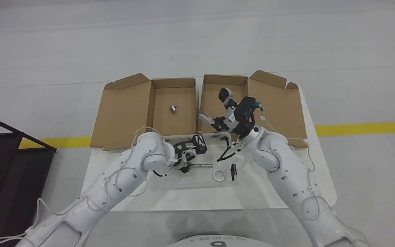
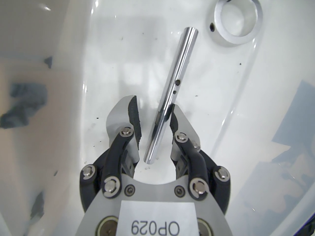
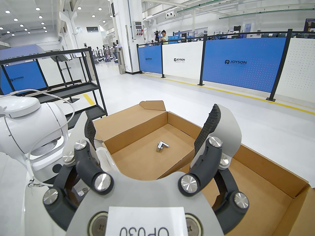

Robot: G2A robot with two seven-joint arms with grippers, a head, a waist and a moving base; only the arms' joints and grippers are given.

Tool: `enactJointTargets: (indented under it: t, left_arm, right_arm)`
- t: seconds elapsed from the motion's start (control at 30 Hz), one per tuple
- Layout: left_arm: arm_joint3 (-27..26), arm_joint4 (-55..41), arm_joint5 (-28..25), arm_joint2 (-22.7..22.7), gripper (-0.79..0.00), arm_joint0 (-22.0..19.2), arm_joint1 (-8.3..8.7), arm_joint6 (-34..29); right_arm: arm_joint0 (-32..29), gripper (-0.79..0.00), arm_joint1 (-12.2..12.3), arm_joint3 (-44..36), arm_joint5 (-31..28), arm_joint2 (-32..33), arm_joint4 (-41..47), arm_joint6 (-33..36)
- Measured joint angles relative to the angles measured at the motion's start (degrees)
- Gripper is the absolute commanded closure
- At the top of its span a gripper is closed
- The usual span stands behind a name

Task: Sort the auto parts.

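Left wrist view: left pincer part open astride steel rod, maybe touching; right pincer wide, empty

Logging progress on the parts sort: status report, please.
Left gripper open, astride metal rod in white tray. Right gripper open, empty, raised by cardboard boxes. Metal ring lies clear of rod; nothing blocking.

The left tool is held low and pointed downward, with its jaws parted. The right tool is held raised and level, with its jaws spread wide.
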Motion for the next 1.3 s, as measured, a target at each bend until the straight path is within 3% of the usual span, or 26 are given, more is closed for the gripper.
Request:
enactJointTargets:
  t: [0.37,0.43,0.57,0.7,1.03,1.3]
  left_arm:
    - [1.0,-1.0,-0.7,-1.4,0.000,-0.5,0.40,0.7]
    - [0.9,-1.0,-0.7,-1.4,-0.034,-0.4,0.43,0.7]
    - [0.2,-0.5,-0.5,-1.1,-0.203,-0.4,0.44,0.5]
    - [-0.5,-0.1,-0.3,-1.0,-0.274,-0.2,0.50,0.2]
    - [0.7,0.1,-0.2,0.2,-0.169,-0.6,0.25,-0.7]
    - [2.7,2.3,1.7,2.3,-0.142,-1.8,-0.57,-0.8]
  right_arm:
    - [0.0,-0.785,0.0,0.0,0.0,0.0,0.0,0.0]
    - [0.0,-0.785,0.0,0.0,0.0,0.0,0.0,0.0]
    - [0.0,-0.785,0.0,0.0,0.0,0.0,0.0,0.0]
    - [0.0,-0.785,0.0,0.0,0.0,0.0,0.0,0.0]
    - [0.0,-0.785,0.0,0.0,0.0,0.0,0.0,0.0]
    - [0.0,-0.785,0.0,0.0,0.0,0.0,0.0,0.0]
